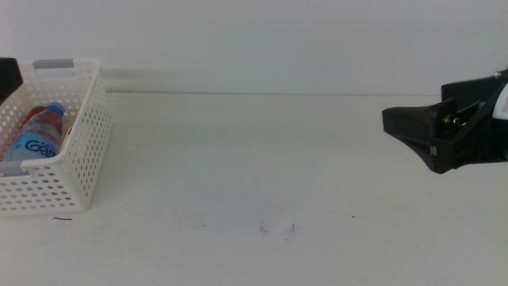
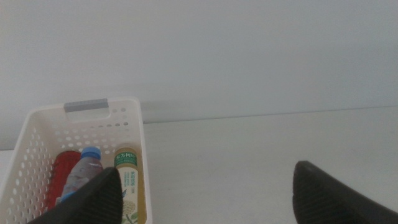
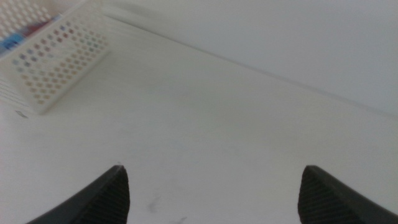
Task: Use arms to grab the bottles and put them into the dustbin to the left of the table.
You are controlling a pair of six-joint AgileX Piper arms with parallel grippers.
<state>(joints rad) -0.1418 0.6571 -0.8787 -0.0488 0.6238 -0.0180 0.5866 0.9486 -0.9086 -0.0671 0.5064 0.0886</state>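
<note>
Left wrist view gives me the dustbin (image 2: 134,124) with all three bottles lying flat side by side inside it: red can (image 2: 62,177), water bottle (image 2: 84,174) and tea bottle (image 2: 129,183), their long axes parallel, caps toward the grey-handled end. On the middle view the dustbin sits at nine o'clock on the table (image 1: 254,159). I read my left claw (image 2: 205,193) spread and empty above the dustbin's edge, my right claw (image 1: 401,123) at three o'clock, also spread, holding nothing.
</note>
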